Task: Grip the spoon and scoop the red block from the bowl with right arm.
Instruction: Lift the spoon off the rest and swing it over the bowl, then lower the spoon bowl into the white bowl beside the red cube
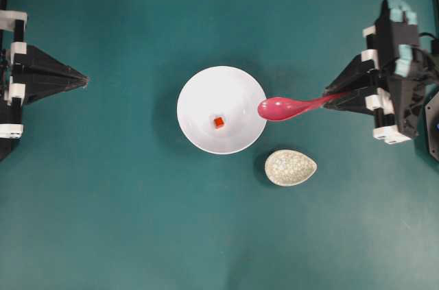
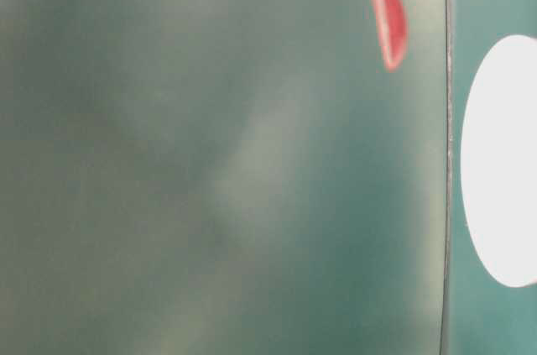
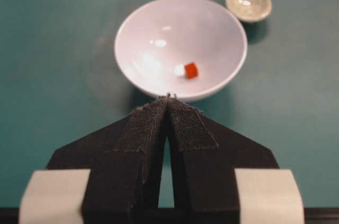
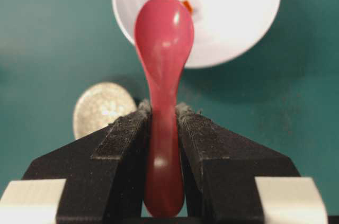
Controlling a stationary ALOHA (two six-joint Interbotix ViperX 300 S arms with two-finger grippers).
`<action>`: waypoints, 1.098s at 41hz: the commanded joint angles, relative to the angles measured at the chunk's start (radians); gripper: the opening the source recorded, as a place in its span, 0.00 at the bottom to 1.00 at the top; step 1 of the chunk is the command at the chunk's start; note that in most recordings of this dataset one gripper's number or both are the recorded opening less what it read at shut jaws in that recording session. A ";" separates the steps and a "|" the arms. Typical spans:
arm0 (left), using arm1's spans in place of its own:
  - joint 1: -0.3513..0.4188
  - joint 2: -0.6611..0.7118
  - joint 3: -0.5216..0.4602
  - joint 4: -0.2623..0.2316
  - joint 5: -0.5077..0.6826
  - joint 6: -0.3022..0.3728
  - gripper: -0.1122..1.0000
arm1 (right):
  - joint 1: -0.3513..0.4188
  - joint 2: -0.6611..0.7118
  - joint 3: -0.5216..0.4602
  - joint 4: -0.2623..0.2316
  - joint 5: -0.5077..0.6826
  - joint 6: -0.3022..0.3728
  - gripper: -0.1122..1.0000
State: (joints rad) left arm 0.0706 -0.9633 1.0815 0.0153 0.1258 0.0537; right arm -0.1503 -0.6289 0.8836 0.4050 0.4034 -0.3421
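Right hand (image 4: 163,115) was clamped on the handle of the spoon (image 1: 285,107), whose scoop hung over the right-hand rim of the bowl (image 1: 199,91). Gripping looked done; scooping was not, for the red block (image 1: 219,122) lay loose on the bowl's floor, near its middle and apart from the spoon. The spoon was glossy pink-red with an oval scoop, the block a tiny orange-red cube (far smaller than that scoop). Left hand (image 3: 168,99), fingers pressed together and empty, sat well left of the bowl, idle.
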 commanded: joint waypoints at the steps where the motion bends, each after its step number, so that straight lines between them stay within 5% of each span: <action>1: 0.005 0.006 -0.021 -0.002 -0.002 -0.002 0.10 | -0.003 0.026 -0.041 0.002 0.002 0.003 0.31; 36: 0.005 -0.003 -0.023 -0.003 -0.008 -0.023 0.10 | -0.003 0.304 -0.259 0.000 0.121 0.035 0.32; 45: 0.003 -0.003 -0.023 -0.003 -0.008 -0.028 0.10 | -0.003 0.356 -0.298 -0.034 0.155 0.035 0.31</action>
State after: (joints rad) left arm 0.0721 -0.9695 1.0815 0.0138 0.1289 0.0276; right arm -0.1503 -0.2761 0.6228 0.3835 0.5507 -0.3068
